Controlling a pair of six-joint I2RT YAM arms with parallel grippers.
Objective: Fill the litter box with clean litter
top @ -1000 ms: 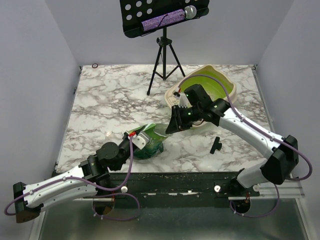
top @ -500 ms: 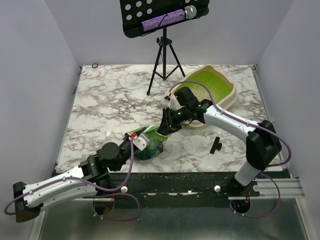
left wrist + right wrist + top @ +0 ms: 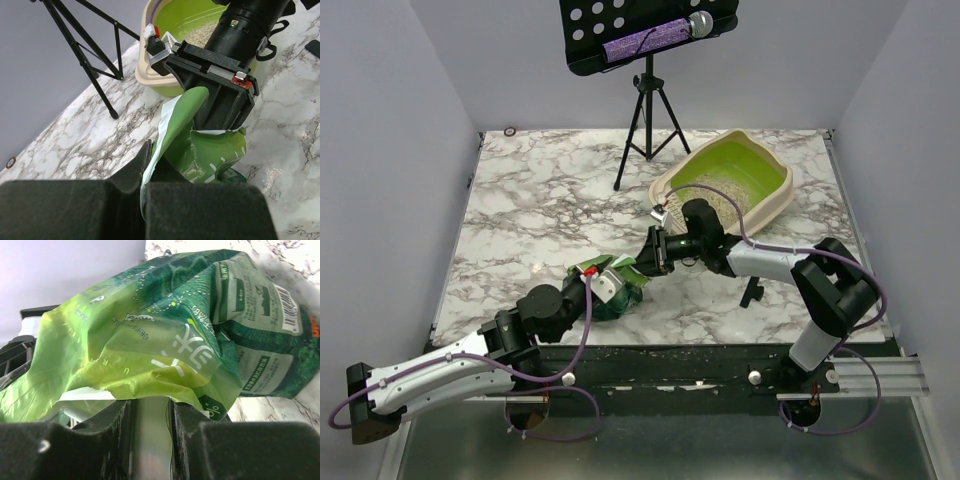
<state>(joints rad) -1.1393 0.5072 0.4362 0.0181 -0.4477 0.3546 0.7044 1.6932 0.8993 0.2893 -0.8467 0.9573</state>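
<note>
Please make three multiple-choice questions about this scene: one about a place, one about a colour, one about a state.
1. Where does the litter box stand?
A. far right of the table
B. near left corner
C. under the left arm

2. What colour is the inside of the litter box?
A. blue
B. lime green
C. red

3. What does the left gripper hold?
A. nothing
B. the tripod
C. the green bag

Answers: 1 A, the top view shows it far right. 2 B, the green floor shows around the clean litter. 3 C, the left wrist view shows bag film pinched between the fingers.
</note>
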